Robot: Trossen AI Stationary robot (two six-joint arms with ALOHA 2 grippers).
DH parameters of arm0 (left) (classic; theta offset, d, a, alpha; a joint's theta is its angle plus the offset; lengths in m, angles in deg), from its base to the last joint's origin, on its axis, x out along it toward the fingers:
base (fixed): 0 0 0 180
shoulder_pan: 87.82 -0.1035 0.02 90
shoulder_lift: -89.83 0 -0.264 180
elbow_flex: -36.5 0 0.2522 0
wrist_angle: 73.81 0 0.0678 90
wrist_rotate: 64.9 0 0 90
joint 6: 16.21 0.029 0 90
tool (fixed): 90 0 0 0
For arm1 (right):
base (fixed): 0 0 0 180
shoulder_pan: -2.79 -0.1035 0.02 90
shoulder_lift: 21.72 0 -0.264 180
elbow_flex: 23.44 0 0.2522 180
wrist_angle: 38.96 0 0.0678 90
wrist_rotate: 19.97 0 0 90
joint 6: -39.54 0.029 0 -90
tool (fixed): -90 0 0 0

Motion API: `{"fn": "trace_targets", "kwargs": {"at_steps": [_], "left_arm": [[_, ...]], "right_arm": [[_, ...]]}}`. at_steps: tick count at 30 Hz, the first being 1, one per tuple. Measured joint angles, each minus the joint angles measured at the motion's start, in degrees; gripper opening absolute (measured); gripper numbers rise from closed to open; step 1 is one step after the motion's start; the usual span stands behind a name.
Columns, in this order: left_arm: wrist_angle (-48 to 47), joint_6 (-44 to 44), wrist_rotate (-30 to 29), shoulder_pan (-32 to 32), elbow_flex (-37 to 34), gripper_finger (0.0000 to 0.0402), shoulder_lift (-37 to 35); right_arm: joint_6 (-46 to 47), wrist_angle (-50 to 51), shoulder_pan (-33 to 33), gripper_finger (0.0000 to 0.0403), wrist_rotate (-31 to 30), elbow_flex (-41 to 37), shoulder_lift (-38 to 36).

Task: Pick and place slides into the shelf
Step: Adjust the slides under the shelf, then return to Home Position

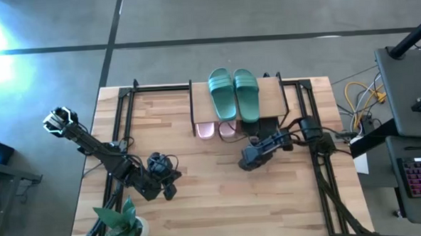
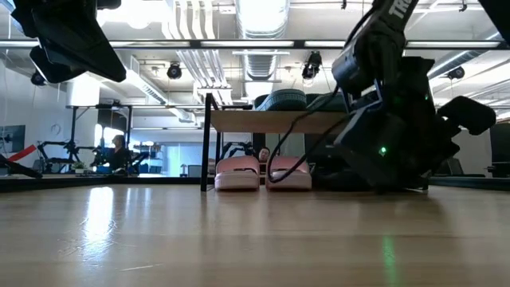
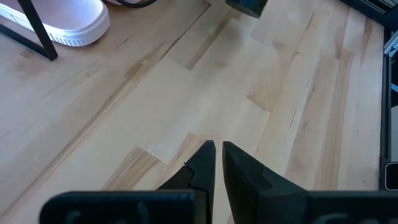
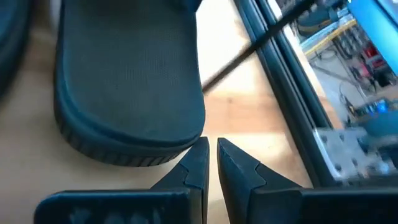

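The shelf (image 1: 270, 94) stands at the table's far middle. The teal-green pair (image 1: 234, 92) lies on its plank top. The pale pink pair (image 1: 217, 130) (image 2: 237, 171) sits under it on the left, ends sticking out toward the near side. A black slide (image 4: 124, 74) lies under the right part (image 1: 270, 124), and a second dark one shows beside it (image 4: 12, 37). My right gripper (image 4: 211, 146) (image 1: 256, 143) is shut, low at the table, just near of that slide's end. My left gripper (image 3: 217, 149) (image 1: 172, 185) is shut and hovers over bare wood, near-left of the shelf. My right gripper points slantwise down toward the far side at the black slide's rounded end (image 4: 186, 140). One fingertip (image 4: 200, 152) stands right at its ribbed rim. Whether it touches the rim, I cannot tell. The slide lies flat on the table.
A potted plant (image 1: 119, 221) stands at the near-left corner. Black frame rails (image 4: 292, 93) run along the table's right side beside the shelf's leg. Cables and a desk with a keyboard (image 1: 419, 176) lie beyond the right edge. Bare wood spreads across the near half (image 1: 222, 210).
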Motion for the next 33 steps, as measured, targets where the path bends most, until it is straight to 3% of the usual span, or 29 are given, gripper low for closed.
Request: {"fn": "trace_targets", "kwargs": {"at_steps": [4, 9, 15, 19, 22, 24, 26, 29, 31, 33], "left_arm": [[0.0, 0.0, 0.2, 0.0, 0.0, 0.0015, 0.0], [0.0, 0.0, 0.9, 0.0, 0.0, 0.0015, 0.0], [0.0, 0.0, 0.9, 0.0, 0.0, 0.0015, 0.0], [0.5, 0.0, 1.0, -0.1, 0.0, 0.0015, 0.0], [2.6, 0.7, 1.0, -0.8, 0.0, 0.0015, 0.0], [6.3, 4.1, 1.0, -1.8, 0.0, 0.0015, 0.0], [11.7, 11.5, 1.8, -3.7, 0.0, 0.0015, -0.7], [25.0, 27.4, 11.8, -9.1, 0.4, 0.0015, -2.9], [33.6, 33.7, 23.9, -13.3, 0.3, 0.0015, -4.8], [38.5, 34.0, 31.4, -16.7, 0.3, 0.0015, -6.7]], "right_arm": [[-2.1, -0.6, 1.5, 0.0027, -3.5, -0.9, -0.2], [-4.1, -0.9, 0.5, 0.0027, 0.4, 0.1, -1.8], [4.0, -1.0, -8.4, 0.0027, 6.8, 2.0, -5.3], [6.8, -8.1, -16.8, 0.0027, 5.7, 4.9, -9.8], [-3.9, -24.3, -22.4, 0.0027, -1.8, 5.6, -15.8], [-17.2, -37.1, -24.4, 0.0027, -5.8, 4.7, -21.1], [-33.4, -46.8, -24.4, 0.0027, -6.2, 3.0, -27.7], [-49.2, -50.2, -22.2, 0.0027, -5.5, 1.4, -39.0], [-50.5, -48.4, -20.8, 0.0027, -6.7, 1.2, -46.5], [-47.0, -48.9, -20.4, 0.0027, -9.7, 1.2, -53.2]]}}
